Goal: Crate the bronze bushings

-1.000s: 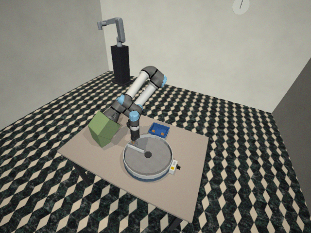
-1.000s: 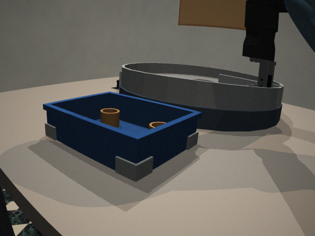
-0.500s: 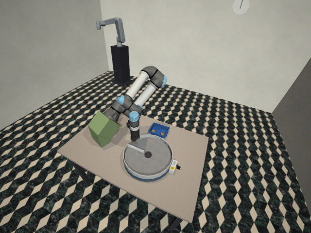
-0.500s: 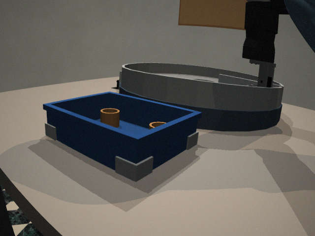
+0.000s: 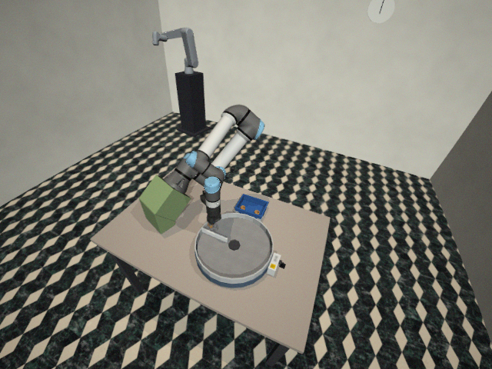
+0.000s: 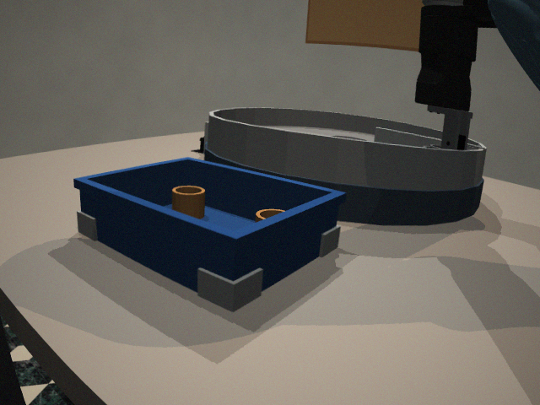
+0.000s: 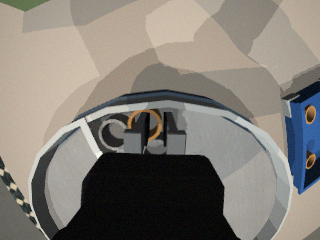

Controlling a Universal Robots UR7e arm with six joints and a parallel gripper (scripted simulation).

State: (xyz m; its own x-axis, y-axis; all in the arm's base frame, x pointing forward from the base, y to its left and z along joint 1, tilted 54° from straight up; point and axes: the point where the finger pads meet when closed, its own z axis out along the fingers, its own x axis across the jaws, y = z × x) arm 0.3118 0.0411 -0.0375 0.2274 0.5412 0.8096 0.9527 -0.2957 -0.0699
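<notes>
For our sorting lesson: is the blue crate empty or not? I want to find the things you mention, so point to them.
Not empty: two bronze bushings (image 5: 257, 211) (image 6: 188, 202) (image 7: 310, 114) stand inside the blue crate (image 5: 252, 215) (image 6: 157, 244) (image 7: 295, 150).

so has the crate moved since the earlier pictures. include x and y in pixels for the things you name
No, the crate (image 5: 250, 206) (image 6: 152, 251) (image 7: 295, 150) shows no shift: in the exterior view it sits just as before against the turning table (image 5: 238, 262) (image 6: 283, 152) (image 7: 245, 165).
</notes>
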